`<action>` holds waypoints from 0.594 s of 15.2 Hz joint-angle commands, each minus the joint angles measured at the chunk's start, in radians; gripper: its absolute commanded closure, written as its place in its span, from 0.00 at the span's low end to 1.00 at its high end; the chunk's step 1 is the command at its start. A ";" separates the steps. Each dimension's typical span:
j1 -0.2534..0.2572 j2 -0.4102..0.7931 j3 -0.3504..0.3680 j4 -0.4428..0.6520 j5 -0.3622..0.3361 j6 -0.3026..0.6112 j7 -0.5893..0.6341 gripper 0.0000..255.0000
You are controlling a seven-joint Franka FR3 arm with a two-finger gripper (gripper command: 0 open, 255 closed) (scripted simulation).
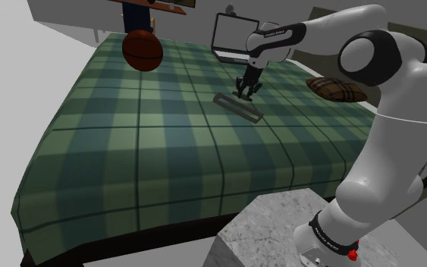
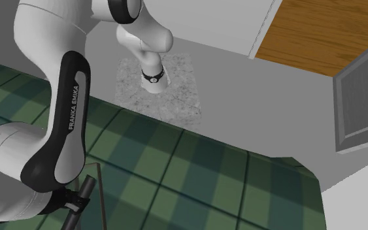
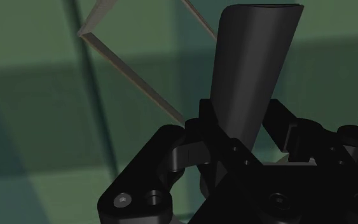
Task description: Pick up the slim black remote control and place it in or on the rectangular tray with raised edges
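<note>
Holds a slim black remote (image 3: pixel 254 70) in the gripper (image 1: pixel 245 92), jaws drawn in narrow and clasping its lower part from both sides. Juts out past the jaws in the wrist view, widening toward a flat free end that tilts up toward the camera. Hangs close by the tray (image 1: pixel 237 108), at the long side facing the laptop (image 1: pixel 229 36). Cannot tell from the shoulder view whether over the rim or just outside it. Not yet in or on the tray.

Of the tray itself: flat on the green plaid cover, long, narrow and shallow, with thin raised edges. In the wrist view, one corner and two pale edges of it (image 3: pixel 126 70) just past the remote.

Around the tray in the shoulder view:
- Near, behind it: the open laptop.
- Well apart, toward the upper left: a brown ball (image 1: pixel 142 50).
- Toward the right, near the cover's edge: a brown checked cushion (image 1: pixel 335 89).
- Well apart, toward the lower right: a grey stone-patterned stand (image 1: pixel 272 227), with the white arm (image 1: pixel 386 114) bending from it over to the tray.

In the second exterior view, the same arm (image 2: pixel 58 124) up close, lettered FRANKA EMIKA, the stand (image 2: pixel 176 98) behind it and a grey door (image 2: pixel 362 91).
</note>
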 commanded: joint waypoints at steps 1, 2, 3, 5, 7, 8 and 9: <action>0.000 0.010 0.001 -0.011 0.002 0.022 -0.002 1.00; 0.000 0.015 0.001 -0.018 0.002 0.034 -0.003 1.00; 0.000 0.019 0.001 -0.025 0.003 0.045 -0.004 1.00; 0.000 0.029 0.002 -0.038 0.005 0.068 -0.007 1.00; 0.000 0.031 0.002 -0.041 0.006 0.072 -0.007 1.00; 0.000 0.031 0.002 -0.041 0.006 0.072 -0.007 1.00; 0.000 0.031 0.002 -0.041 0.006 0.072 -0.007 1.00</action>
